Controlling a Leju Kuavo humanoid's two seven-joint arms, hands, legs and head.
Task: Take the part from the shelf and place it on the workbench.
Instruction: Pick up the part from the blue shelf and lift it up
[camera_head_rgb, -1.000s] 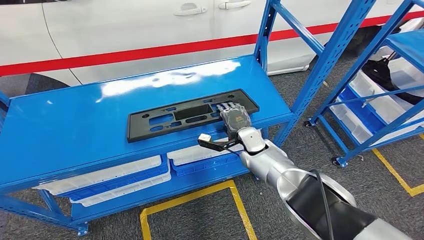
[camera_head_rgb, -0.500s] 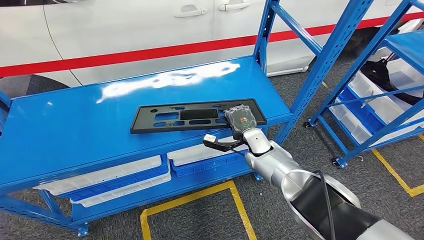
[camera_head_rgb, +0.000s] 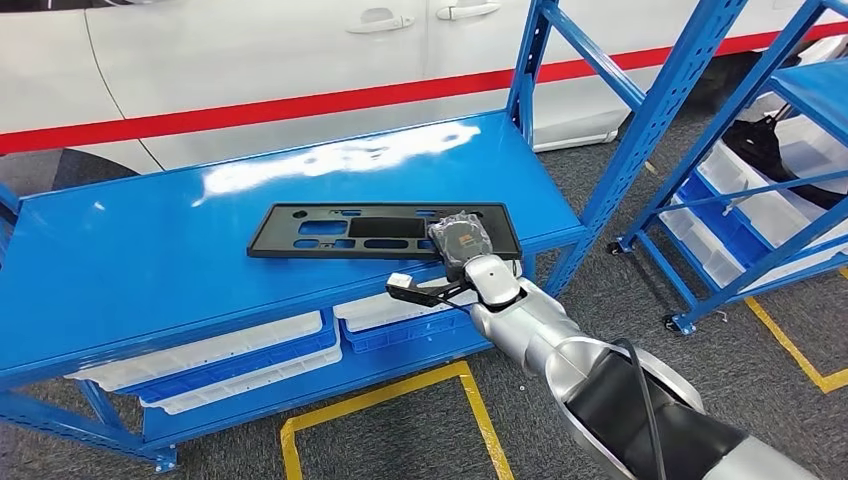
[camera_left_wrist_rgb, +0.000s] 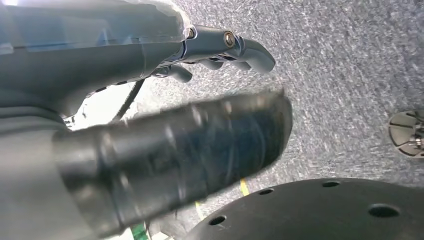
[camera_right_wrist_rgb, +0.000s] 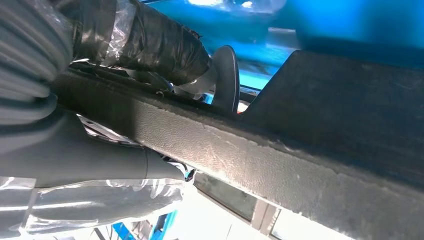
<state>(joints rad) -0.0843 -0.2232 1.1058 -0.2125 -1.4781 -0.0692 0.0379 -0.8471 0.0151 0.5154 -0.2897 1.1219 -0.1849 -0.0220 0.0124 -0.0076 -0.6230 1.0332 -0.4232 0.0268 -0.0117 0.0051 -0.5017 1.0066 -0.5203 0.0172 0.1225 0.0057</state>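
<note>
The part (camera_head_rgb: 340, 230) is a long flat black plastic frame with several cut-outs, held just above the blue workbench top (camera_head_rgb: 150, 250) near its front right. My right hand (camera_head_rgb: 462, 243) grips the frame's right end from the near edge. In the right wrist view the textured black edge of the part (camera_right_wrist_rgb: 300, 165) runs between the taped thumb (camera_right_wrist_rgb: 150, 45) and the grey fingers (camera_right_wrist_rgb: 100, 170). My left hand (camera_left_wrist_rgb: 150, 75) hangs over grey carpet, holding nothing, its fingers apart from the thumb.
A blue upright (camera_head_rgb: 650, 130) rises at the bench's right corner, with a second blue rack (camera_head_rgb: 780, 200) holding white bins beyond it. White bins (camera_head_rgb: 230, 360) sit on the bench's lower shelf. A white car (camera_head_rgb: 250, 50) stands behind; yellow tape (camera_head_rgb: 400, 390) marks the floor.
The part has turned above the bench: its right end came toward the front edge and its left end swung away. My right hand shifted slightly left with it.
</note>
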